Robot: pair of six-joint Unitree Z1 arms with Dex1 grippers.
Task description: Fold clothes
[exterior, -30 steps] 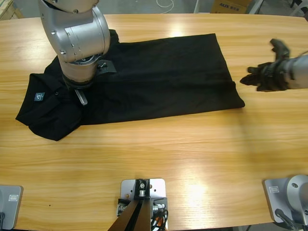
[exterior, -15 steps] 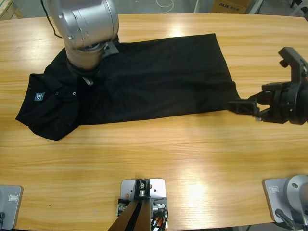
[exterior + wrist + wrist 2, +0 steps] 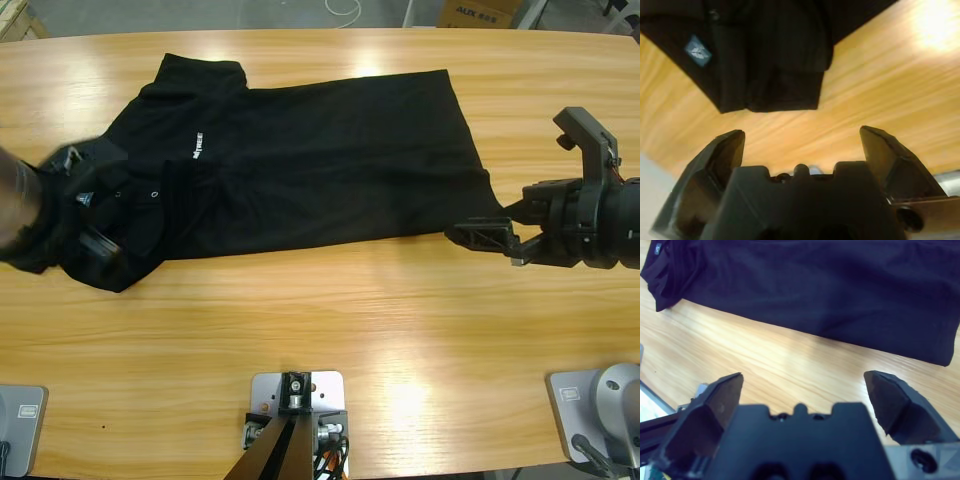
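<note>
Shirt (image 3: 320, 165) first: the black polo lies flat on the wooden table (image 3: 320, 340), stretched longways from side to side in the high view. Its collar end is at the left of that view, with a little teal label (image 3: 696, 50) showing there in the left wrist view. Its bottom hem is at the right. One sleeve pokes up toward the far edge of the table, and a tiny white mark (image 3: 198, 148) sits on the chest.

The right gripper (image 3: 485, 237) is well above the table, just past the shirt's hem corner on the near side. Its jaws are spread wide and hold nothing. In its wrist view the shirt's long near edge runs across the picture ahead of the jaws, with bare wood between. So the hem corner is the closest part of the shirt to this arm.

The left gripper (image 3: 802, 145) is at the collar end. Its jaws are also spread wide and empty. In its wrist view a bunched, folded bit of the shirt lies just ahead of the jaws, with a strip of wood between.

Each arm is at its own end of the shirt's long side. A fold would likely need both to reach in for the near edge.
</note>
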